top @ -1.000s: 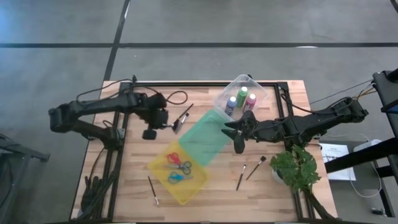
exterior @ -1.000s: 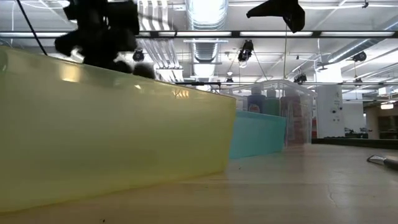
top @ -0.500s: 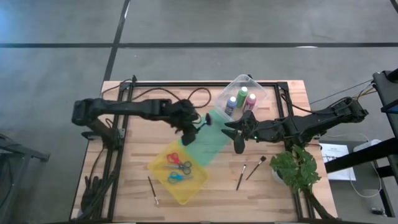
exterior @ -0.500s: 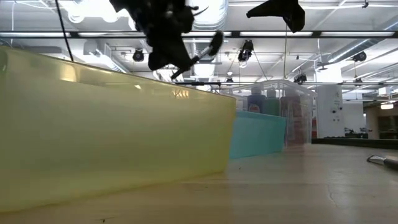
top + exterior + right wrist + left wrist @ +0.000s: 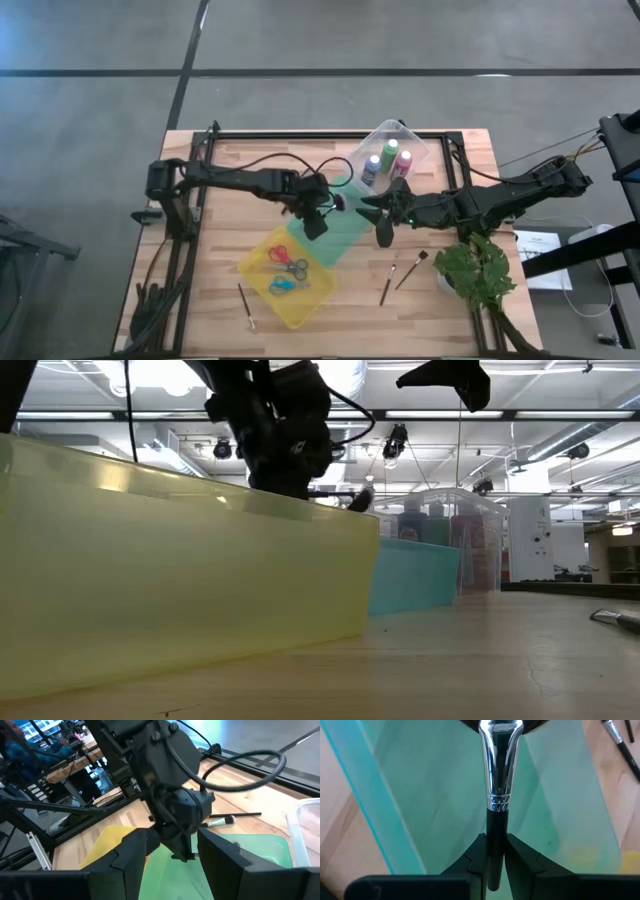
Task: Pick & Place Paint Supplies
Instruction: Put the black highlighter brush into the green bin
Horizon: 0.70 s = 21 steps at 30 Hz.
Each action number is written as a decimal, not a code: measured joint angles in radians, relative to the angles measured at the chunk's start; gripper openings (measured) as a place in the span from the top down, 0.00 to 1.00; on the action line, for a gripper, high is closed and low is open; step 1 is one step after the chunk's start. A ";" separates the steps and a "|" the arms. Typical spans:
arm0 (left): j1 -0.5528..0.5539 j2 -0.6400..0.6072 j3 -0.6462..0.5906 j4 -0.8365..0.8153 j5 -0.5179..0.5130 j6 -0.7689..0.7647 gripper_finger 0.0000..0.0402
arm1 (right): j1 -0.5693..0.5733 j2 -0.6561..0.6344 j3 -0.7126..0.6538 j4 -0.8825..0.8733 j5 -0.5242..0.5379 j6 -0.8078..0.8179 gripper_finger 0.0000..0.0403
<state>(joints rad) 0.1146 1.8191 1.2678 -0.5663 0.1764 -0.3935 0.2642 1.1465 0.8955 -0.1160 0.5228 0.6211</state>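
1. Clearly, seen from above, the left gripper (image 5: 322, 203) hangs over the near end of the green bin (image 5: 345, 228), holding a brush (image 5: 338, 203) whose head points toward the right arm. The right gripper (image 5: 381, 222) waits at the far edge of the same bin, jaws apart and empty. The three paint bottles (image 5: 388, 160) already stand in the clear bin (image 5: 362, 152), and the scissors (image 5: 285, 265) lie in the yellow bin (image 5: 258, 282). Several loose brushes are left on the bench (image 5: 450, 310): one (image 5: 245, 306) by the yellow bin, two (image 5: 402, 275) near the plant (image 5: 478, 270) and more beside the green bin under the left arm.

2. From bench height, the left gripper (image 5: 300, 460) shows above the yellow bin's wall (image 5: 180, 575), the brush tip (image 5: 362, 498) poking out beside it, above the green bin (image 5: 415, 575).

3. In the left wrist view, the two fingers (image 5: 475, 862) pinch the dark handle of the brush (image 5: 497, 790), with the green bin's floor (image 5: 430, 795) right under it.

4. In the right wrist view, the right arm's own fingers (image 5: 127, 852) stand open, looking at the left gripper (image 5: 182, 852) over the green bin (image 5: 240, 850).

5. The step in hand looks like dropping this brush into the green bin. Next, the left jaws need to open over the bin's floor, low enough that the brush does not bounce out, then the arm goes for a loose brush.
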 joint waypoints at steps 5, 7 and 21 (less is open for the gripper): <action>-0.001 0.017 0.000 0.005 0.000 0.000 0.87 | 0.000 0.000 0.000 0.000 -0.001 0.000 0.58; 0.000 0.017 0.000 0.006 -0.001 0.000 0.86 | 0.000 0.000 0.000 0.000 -0.004 0.000 0.58; 0.000 0.016 0.000 0.001 -0.022 -0.003 0.70 | 0.000 0.000 0.000 0.000 -0.007 -0.005 0.58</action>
<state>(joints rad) 0.1146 1.8347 1.2678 -0.5652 0.1542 -0.3969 0.2642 1.1461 0.8955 -0.1159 0.5159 0.6163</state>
